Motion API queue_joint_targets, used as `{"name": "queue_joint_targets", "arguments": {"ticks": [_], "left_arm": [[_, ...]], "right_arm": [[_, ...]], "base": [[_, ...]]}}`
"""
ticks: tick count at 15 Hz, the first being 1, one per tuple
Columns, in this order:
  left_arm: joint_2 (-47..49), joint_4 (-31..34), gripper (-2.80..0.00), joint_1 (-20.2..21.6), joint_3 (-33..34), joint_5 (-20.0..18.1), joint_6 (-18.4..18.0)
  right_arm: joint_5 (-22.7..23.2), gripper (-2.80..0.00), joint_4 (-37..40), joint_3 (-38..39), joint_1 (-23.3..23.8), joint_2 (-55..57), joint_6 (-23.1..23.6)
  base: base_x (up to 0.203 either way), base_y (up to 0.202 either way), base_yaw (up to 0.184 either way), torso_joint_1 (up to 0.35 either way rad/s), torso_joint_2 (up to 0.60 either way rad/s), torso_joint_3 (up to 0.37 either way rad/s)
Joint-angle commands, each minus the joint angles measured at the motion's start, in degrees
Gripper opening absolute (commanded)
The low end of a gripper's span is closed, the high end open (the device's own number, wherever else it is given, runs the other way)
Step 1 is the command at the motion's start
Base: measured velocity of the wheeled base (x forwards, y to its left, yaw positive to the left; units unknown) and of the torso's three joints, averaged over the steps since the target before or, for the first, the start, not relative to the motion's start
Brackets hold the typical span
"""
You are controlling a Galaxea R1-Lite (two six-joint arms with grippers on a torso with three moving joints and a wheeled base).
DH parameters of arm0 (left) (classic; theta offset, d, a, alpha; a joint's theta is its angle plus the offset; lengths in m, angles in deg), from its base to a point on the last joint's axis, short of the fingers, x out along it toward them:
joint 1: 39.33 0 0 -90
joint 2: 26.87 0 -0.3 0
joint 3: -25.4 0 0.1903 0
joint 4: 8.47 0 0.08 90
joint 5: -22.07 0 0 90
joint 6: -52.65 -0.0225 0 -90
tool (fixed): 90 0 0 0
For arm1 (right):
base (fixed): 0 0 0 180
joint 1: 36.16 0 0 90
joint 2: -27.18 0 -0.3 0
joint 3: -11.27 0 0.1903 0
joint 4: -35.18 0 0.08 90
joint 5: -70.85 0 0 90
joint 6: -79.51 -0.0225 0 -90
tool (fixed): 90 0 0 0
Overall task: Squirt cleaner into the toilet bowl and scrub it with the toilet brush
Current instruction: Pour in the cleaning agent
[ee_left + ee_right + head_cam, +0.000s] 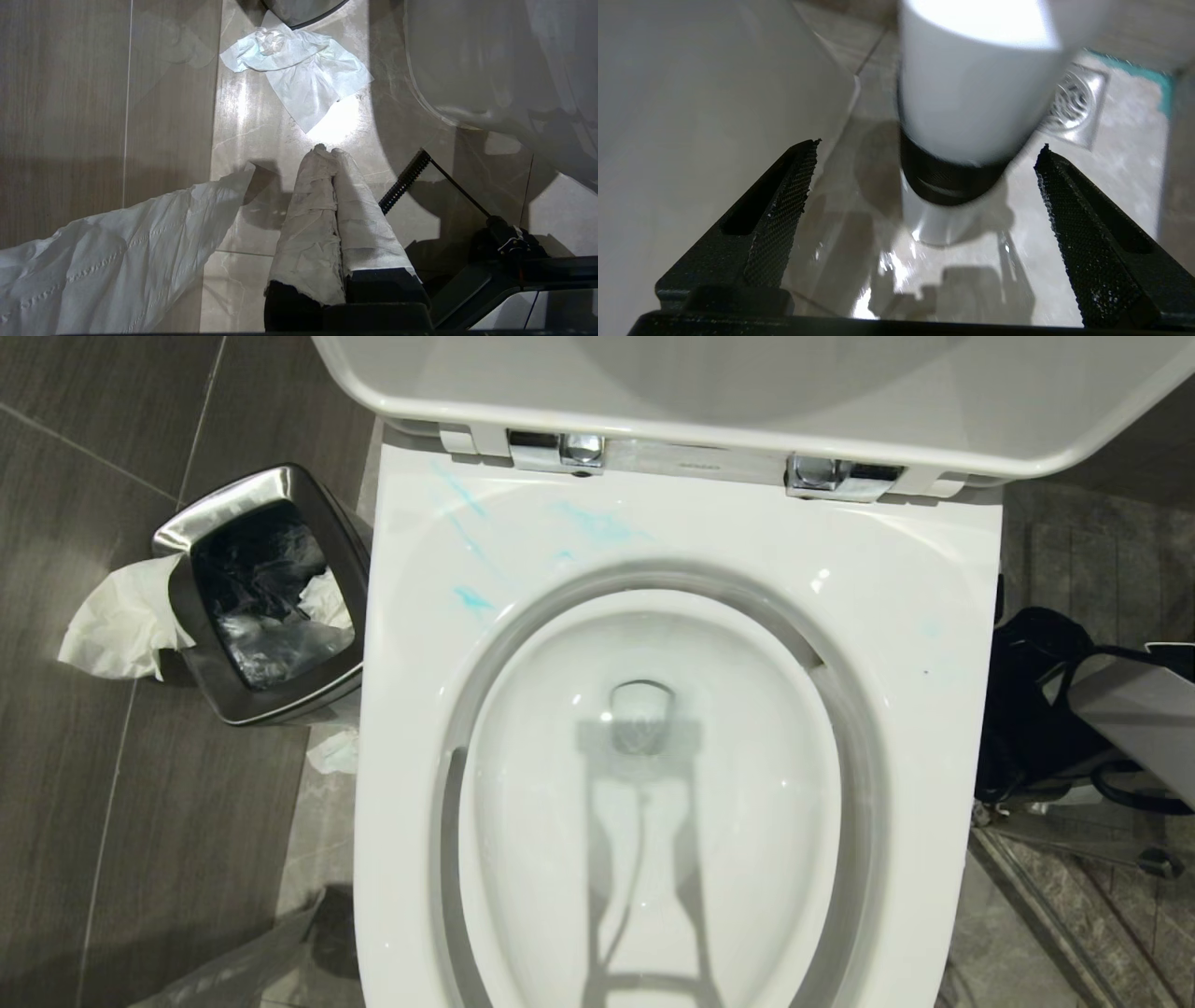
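From the head camera I look straight down on the toilet bowl (pixel 672 784), seat and lid (pixel 766 392) raised against the back, chrome hinges (pixel 583 450) showing under them. Thin turquoise smears of cleaner (pixel 471 599) streak the back left part of the white rim; the water in the basin looks clear to me, with only a shadow falling across it. The floor (pixel 84 756) is large grey-brown tile. To the left of the toilet stands a small square steel bin (pixel 266 593) with a dark liner, white paper (pixel 121 621) hanging over its outer edge, and another scrap lying on the floor just beside the toilet's base.

My right arm shows at the right edge of the head view, low beside the toilet. Its wrist camera shows the right gripper (pixel 924 154) with both black textured fingers (pixel 784 196) spread wide, nothing between them touching the pads. Ahead of the gap stands a white cylindrical thing with a dark band (pixel 966 107) on glossy stone tile, blurred; I cannot tell whether it is the toilet brush. The toilet's white side (pixel 691 93) is close beside one finger, and a steel floor drain (pixel 1073 102) sits beyond the cylinder.

The left gripper (pixel 327 151) hangs over pale floor tile, its paper-wrapped fingers pressed together on nothing. A crumpled tissue (pixel 303 70) lies on the floor ahead of it.
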Motion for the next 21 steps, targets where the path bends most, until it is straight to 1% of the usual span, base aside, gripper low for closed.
{"name": "queue_joint_targets", "arguments": {"ticks": [1, 5, 7, 14, 17, 21], "left_arm": [[0.07, 0.0, -2.8, 0.01, 0.09, 0.05, 0.01], [0.07, 0.0, -2.8, 0.01, 0.09, 0.05, 0.01], [0.07, 0.0, -2.8, 0.01, 0.09, 0.03, 0.03], [0.07, 0.0, -2.8, 0.01, 0.09, 0.05, 0.01], [0.07, 0.0, -2.8, 0.01, 0.09, -0.04, 0.01], [0.07, 0.0, -2.8, 0.01, 0.09, 0.05, 0.01]], "right_arm": [[0.09, 0.0, -0.54, -4.13, -0.41, 2.38, 0.33], [0.53, 0.0, -0.54, -11.48, -0.36, 5.92, 2.57], [0.7, 0.0, -0.54, -13.61, -0.35, 7.38, 3.79], [0.79, 0.0, -0.54, -20.76, -0.44, 10.83, 4.04], [2.41, 0.0, -0.45, -21.93, -0.44, 11.25, 4.04], [2.46, 0.0, 0.37, -25.26, -0.36, 12.52, 3.96]], "base": [[0.0, 0.0, 0.0, 0.0, 0.0, 0.0], [0.0, 0.0, 0.0, 0.0, 0.0, 0.0], [0.0, 0.0, 0.0, 0.0, 0.0, 0.0], [0.0, 0.0, 0.0, 0.0, 0.0, 0.0], [0.0, 0.0, 0.0, 0.0, 0.0, 0.0], [0.0, 0.0, 0.0, 0.0, 0.0, 0.0]]}}
